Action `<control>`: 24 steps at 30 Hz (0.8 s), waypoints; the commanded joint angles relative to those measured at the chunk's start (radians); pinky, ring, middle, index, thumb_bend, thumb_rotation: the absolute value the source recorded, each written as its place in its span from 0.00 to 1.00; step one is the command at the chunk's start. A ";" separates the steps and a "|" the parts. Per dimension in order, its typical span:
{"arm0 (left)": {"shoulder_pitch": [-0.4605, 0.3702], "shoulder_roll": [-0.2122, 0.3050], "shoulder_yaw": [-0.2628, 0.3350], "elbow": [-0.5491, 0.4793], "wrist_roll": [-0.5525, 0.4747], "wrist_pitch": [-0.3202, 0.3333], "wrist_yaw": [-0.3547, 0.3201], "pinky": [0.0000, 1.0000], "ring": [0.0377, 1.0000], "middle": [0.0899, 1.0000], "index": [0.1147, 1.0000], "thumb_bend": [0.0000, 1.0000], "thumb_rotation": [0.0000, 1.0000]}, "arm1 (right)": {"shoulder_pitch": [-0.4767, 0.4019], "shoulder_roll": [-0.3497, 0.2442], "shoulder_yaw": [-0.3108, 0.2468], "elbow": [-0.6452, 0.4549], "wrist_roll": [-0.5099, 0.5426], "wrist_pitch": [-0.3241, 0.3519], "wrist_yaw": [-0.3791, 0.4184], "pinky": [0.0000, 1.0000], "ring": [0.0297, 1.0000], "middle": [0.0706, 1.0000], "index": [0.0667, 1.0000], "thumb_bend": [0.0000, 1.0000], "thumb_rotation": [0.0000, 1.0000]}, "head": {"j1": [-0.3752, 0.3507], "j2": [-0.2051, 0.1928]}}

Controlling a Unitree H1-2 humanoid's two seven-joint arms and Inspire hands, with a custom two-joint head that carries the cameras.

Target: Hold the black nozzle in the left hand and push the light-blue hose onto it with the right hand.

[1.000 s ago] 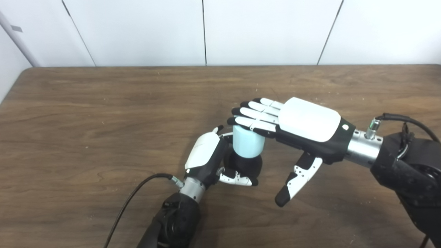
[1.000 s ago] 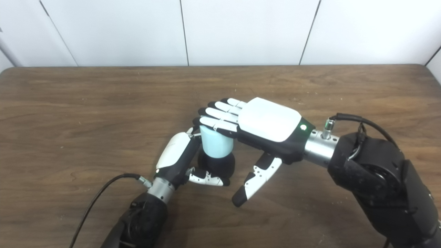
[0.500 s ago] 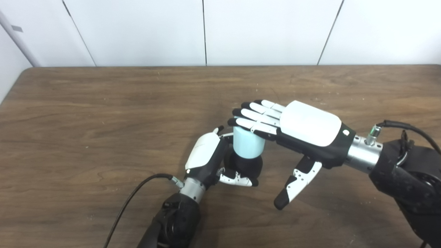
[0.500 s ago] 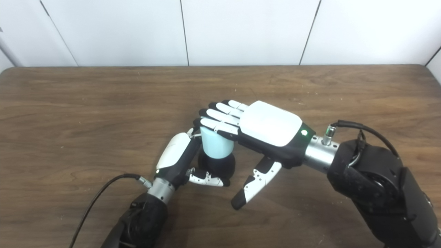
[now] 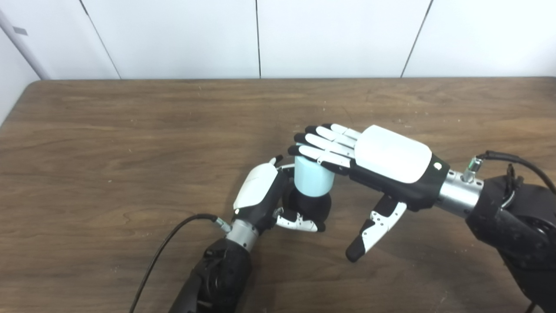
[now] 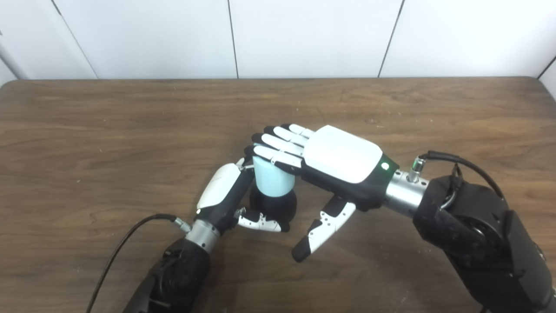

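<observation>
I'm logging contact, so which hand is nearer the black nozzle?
Left. The left hand is wrapped around the nozzle; the right hand lies flat above it, its fingers on the hose.

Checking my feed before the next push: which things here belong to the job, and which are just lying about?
In the job:
black nozzle, gripped by left hand
light-blue hose, seated on it
right hand, fingers flat on top

Lying about:
nothing loose on the wooden table

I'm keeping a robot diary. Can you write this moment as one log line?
left hand: shut on black nozzle | right hand: open, flat on light-blue hose | hose upright on nozzle
</observation>
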 commanded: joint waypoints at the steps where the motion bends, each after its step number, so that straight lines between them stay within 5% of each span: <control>1: 0.026 0.028 0.001 0.046 0.014 0.067 -0.057 1.00 0.71 0.43 0.44 0.52 0.00 | 0.014 -0.028 0.018 0.012 -0.005 -0.001 0.038 1.00 1.00 1.00 0.96 0.74 1.00 | 0.001 0.001; 24: 0.026 0.024 -0.002 0.047 0.021 0.065 -0.051 1.00 0.72 0.44 0.43 0.52 0.00 | 0.033 -0.035 0.037 0.035 -0.011 -0.017 0.021 1.00 1.00 1.00 0.96 0.73 1.00 | -0.001 0.008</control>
